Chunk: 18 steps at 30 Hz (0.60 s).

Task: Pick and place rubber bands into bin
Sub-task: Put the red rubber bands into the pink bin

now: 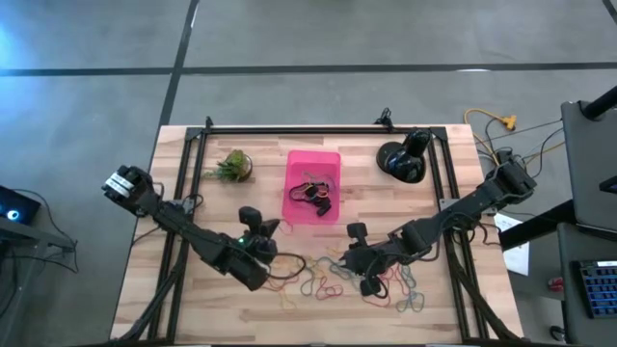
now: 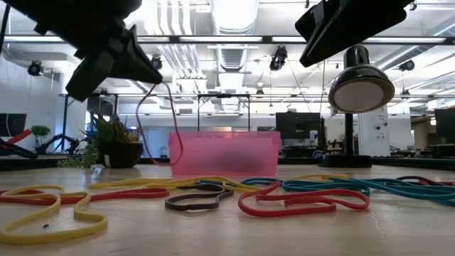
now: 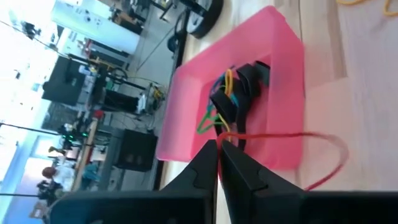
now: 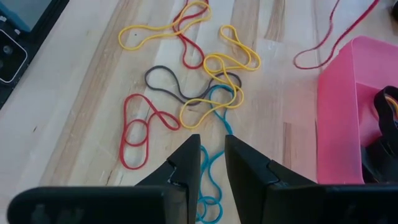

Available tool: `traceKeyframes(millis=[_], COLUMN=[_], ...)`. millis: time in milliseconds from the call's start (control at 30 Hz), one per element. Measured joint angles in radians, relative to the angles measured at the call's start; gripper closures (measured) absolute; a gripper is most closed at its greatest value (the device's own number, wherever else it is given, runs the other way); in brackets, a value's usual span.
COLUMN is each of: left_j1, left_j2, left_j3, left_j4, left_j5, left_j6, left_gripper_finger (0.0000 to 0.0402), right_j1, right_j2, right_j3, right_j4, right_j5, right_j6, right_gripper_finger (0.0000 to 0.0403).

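The pink bin [image 1: 313, 159] stands at the table's far middle, with several rubber bands [image 3: 233, 99] lying in it. Many more rubber bands [image 1: 333, 281] in red, yellow, teal and grey lie loose on the wood near the front edge [image 4: 186, 93]. My left gripper [image 1: 273, 229] is raised just short of the bin's near wall [image 3: 249, 149] and is shut on a red rubber band [image 3: 329, 155]. My right gripper [image 4: 211, 155] hovers above the loose bands with a narrow gap between its fingers. A teal band [image 4: 221, 115] lies on the table below it. My left gripper pinches a short stretch of the red band's loop [image 3: 225, 134] between its two fingertips. The fingers come nearly level, slanting a little down toward the bin. The band hangs slack below them [image 2: 146, 117]. Whether its lower end touches the table, I cannot tell.
A small potted plant [image 1: 231, 166] stands left of the bin and a round black object [image 1: 403, 159] right of it. Black frame rails [image 1: 289, 128] run along the table's far edge and down both sides. Bare wood lies between the bin and the loose bands.
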Motion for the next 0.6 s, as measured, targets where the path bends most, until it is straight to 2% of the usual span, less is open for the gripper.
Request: traceKeyframes(millis=[367,600], left_j1=[0.052,0.139], left_j2=[-0.001,-0.019], left_j3=[0.083,0.088], left_j4=[0.011,0.167], left_j5=[-0.014,-0.007], left_j6=[0.169,0.379], left_gripper_finger=[0.0402,0.0401], right_j1=[0.0,0.0], right_j2=[0.0,0.0], right_j3=[0.0,0.0], right_j4=[0.0,0.0], right_j5=[0.0,0.0], right_j6=[0.0,0.0], right_gripper_finger=[0.0335,0.0335])
